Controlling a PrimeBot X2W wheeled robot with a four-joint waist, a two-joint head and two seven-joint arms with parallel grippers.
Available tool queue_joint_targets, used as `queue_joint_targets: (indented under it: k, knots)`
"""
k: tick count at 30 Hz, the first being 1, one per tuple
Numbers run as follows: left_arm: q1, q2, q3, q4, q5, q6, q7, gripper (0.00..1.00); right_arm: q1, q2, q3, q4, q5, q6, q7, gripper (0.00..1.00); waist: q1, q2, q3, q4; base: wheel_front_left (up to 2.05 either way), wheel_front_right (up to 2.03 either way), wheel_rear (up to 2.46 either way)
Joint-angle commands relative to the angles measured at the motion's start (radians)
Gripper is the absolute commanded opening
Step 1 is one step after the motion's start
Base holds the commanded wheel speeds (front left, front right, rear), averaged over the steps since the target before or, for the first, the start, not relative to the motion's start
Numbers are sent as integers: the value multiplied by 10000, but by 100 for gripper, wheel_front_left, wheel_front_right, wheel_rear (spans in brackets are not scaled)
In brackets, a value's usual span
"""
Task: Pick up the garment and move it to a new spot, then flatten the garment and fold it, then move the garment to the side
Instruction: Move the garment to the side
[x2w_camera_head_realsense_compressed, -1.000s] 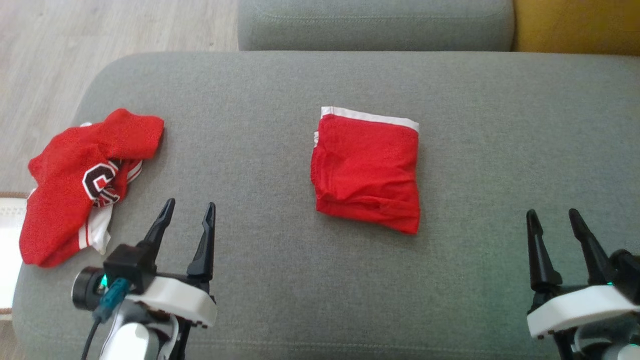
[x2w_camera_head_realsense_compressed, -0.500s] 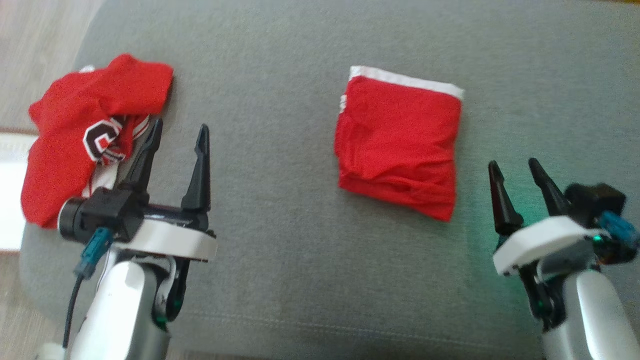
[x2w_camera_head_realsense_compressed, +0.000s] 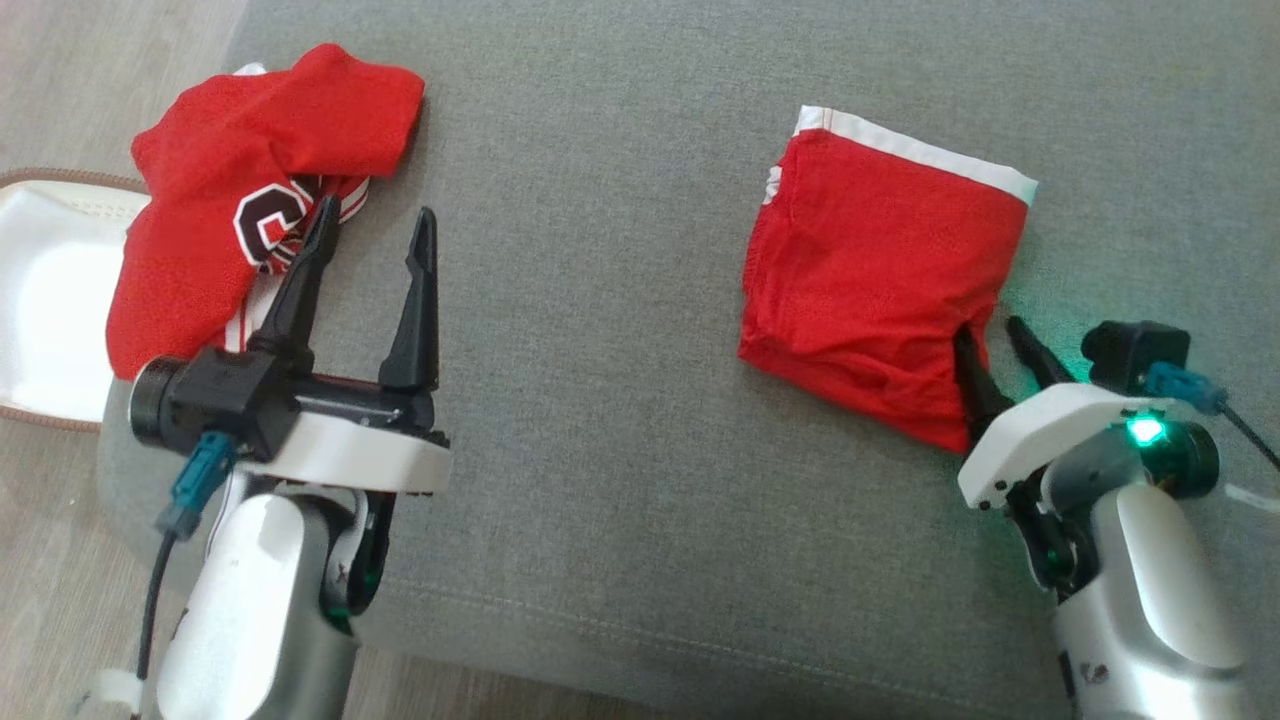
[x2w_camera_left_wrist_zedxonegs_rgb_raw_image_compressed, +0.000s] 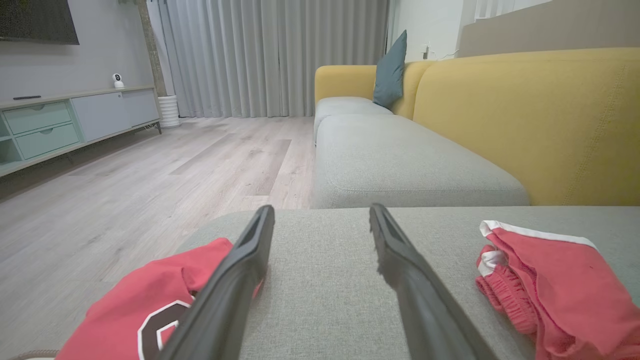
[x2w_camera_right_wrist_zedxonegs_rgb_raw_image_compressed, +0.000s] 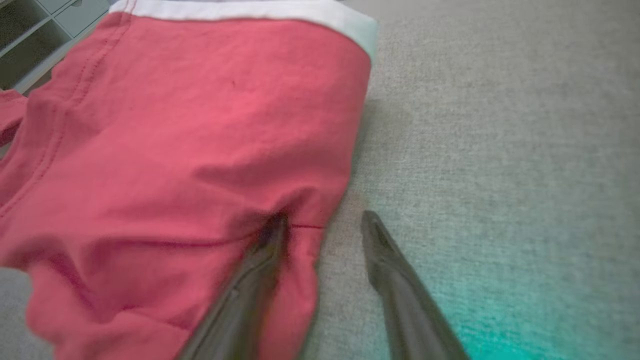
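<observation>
The grey sofa cushion (x2w_camera_head_realsense_compressed: 620, 300) carries everything, and the head camera has swung since a second ago, so the whole scene sits differently. The folded red garment (x2w_camera_head_realsense_compressed: 870, 270), white band at its far edge, lies on the cushion's right part, well apart from a crumpled jersey (x2w_camera_head_realsense_compressed: 230, 190) at the left. The right claw (x2w_camera_head_realsense_compressed: 988, 330), clear of the cloth a second ago, now straddles the garment's near right corner, one finger in the fabric, jaws apart and gripping nothing yet. This looks like the pickup for moving it aside. The left claw (x2w_camera_head_realsense_compressed: 377, 212) hangs wide, empty.
</observation>
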Motion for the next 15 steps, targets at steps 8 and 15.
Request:
queue_joint_targets:
  k: [8,15]
  knots:
    - [-149,17,588,-354,252,-152,-75,100,-37,2,620,-389,-193,33,620,0,0,0,-18,-318,0,0,0]
    - [-163,-11,715,-481,356,-300,-75,100,295,-203,1009,-1574,-728,33,1102,0,0,0,79,-1206,0,0,0]
